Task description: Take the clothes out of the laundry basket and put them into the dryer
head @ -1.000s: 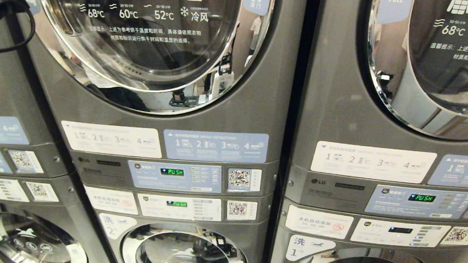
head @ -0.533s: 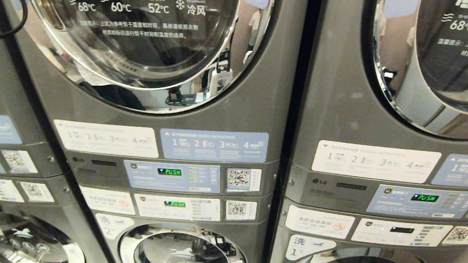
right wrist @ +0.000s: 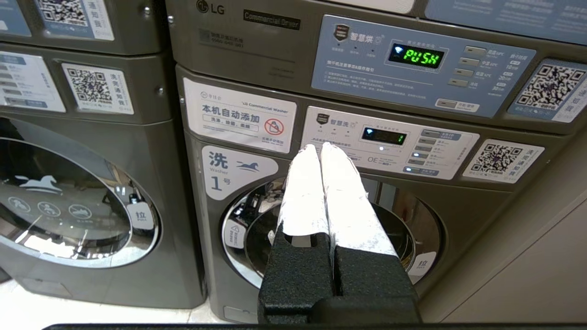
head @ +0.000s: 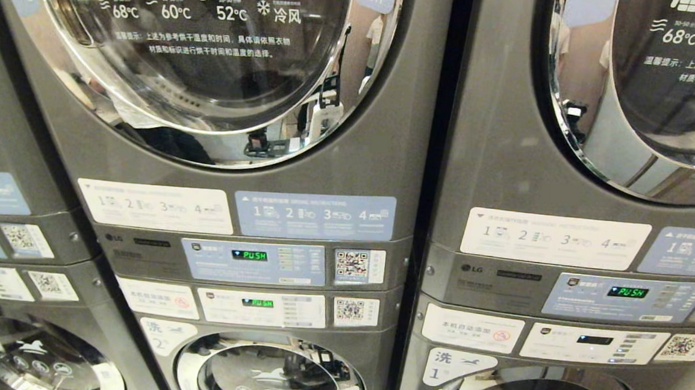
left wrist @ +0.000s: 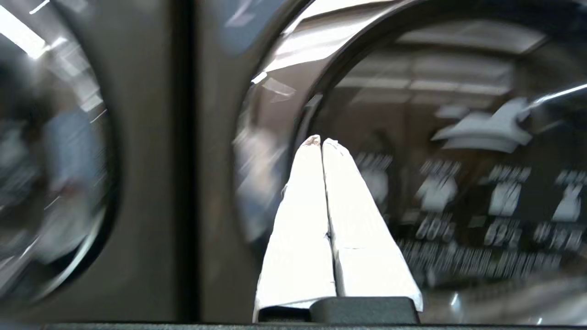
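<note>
The dryer door (head: 211, 48) is seen closed in the head view, so nothing can be loaded until it is pulled open; with fingers pressed together, a handle could easily be missed or the glass struck.

The left gripper (left wrist: 322, 142) is held before the door's chrome rim (left wrist: 284, 82), its white fingers (left wrist: 302, 220) pressed together on nothing. Contact with the door cannot be told.

The right gripper (right wrist: 320, 147) is parked low before a washer (right wrist: 321, 229), likewise closed and empty.

No basket or clothes are shown.
</note>
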`<state>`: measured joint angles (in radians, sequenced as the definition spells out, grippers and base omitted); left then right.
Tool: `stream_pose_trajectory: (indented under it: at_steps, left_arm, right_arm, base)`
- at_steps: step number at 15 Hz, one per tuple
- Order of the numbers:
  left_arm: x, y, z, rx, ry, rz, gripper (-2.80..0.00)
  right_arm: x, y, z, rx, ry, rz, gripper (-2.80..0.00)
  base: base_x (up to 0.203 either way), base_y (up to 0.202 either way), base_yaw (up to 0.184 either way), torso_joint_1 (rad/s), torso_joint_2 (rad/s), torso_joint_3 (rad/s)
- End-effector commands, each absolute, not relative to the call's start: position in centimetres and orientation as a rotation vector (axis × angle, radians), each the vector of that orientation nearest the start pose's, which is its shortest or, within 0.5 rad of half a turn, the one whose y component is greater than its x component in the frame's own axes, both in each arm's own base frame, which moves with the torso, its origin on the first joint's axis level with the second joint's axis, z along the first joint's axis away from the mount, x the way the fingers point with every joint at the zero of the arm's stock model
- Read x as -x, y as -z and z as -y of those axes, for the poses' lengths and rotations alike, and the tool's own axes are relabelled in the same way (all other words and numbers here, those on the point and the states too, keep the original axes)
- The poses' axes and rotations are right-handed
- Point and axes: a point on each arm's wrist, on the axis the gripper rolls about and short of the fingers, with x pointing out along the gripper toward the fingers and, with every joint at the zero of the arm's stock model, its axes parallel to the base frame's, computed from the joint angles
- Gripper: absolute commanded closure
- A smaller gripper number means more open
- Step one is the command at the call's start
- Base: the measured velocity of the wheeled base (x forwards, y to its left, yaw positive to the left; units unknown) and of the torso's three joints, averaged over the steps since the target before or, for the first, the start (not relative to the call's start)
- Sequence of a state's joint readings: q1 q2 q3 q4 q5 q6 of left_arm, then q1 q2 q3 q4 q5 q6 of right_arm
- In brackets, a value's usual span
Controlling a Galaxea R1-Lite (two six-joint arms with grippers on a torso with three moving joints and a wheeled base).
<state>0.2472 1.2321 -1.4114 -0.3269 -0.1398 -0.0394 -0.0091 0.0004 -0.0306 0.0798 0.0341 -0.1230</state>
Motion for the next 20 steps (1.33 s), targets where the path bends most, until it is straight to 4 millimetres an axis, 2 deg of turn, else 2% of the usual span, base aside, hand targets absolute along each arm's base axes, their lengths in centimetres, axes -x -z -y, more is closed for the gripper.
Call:
stream_pose_trajectory:
  at_steps: [1,2,4,5,7,9,10,12,16,20]
  left_arm:
    - [-5.6,-41.8,-1.1,-0.078,-0.099,0.534,0.00]
    - [-2.9,-38.4,-0.4,-0.079,-0.104,0.465,0.00]
    - [1.1,-29.8,0.6,-0.077,-0.113,0.297,0.00]
    - [1.6,-25.2,0.7,-0.074,-0.125,0.195,0.00]
    - [1.2,-17.2,0.4,-0.069,-0.190,-0.014,0.00]
    - [0.2,-11.2,0.1,-0.077,-0.239,-0.204,0.00]
    - [0.1,-9.4,0.0,-0.086,-0.249,-0.261,0.00]
    - [0.1,-8.1,0.2,-0.094,-0.151,-0.297,0.00]
    - [0.5,-8.0,0.1,-0.113,0.110,-0.252,0.00]
    - [2.2,-7.6,0.0,-0.105,0.050,-0.016,0.00]
  right_arm:
    - [2.5,-7.6,-0.1,0.123,-0.029,-0.049,0.00]
    - [2.5,-7.6,-0.1,0.123,-0.029,-0.048,0.00]
    - [2.5,-7.6,-0.1,0.123,-0.028,-0.049,0.00]
    - [2.5,-7.6,-0.1,0.124,-0.030,-0.049,0.00]
    - [2.5,-7.6,-0.1,0.118,-0.025,-0.047,0.00]
    - [2.5,-7.6,-0.1,0.119,-0.028,-0.048,0.00]
    - [2.5,-7.6,-0.1,0.119,-0.026,-0.048,0.00]
    - [2.5,-7.6,-0.1,0.119,-0.031,-0.049,0.00]
    - [2.5,-7.6,-0.1,0.120,-0.029,-0.047,0.00]
    - [2.5,-7.5,-0.1,0.097,-0.020,-0.048,0.00]
  base:
    - [0.000,0.000,0.000,0.000,0.00,0.000]
    - [0.000,0.000,0.000,0.000,0.00,0.000]
    - [0.000,0.000,0.000,0.000,0.00,0.000]
    - [0.000,0.000,0.000,0.000,0.00,0.000]
    - [0.000,0.000,0.000,0.000,0.00,0.000]
    - [0.000,0.000,0.000,0.000,0.00,0.000]
    - [0.000,0.000,0.000,0.000,0.00,0.000]
    - [0.000,0.000,0.000,0.000,0.00,0.000]
    - [0.000,0.000,0.000,0.000,0.00,0.000]
    - [0.000,0.000,0.000,0.000,0.00,0.000]
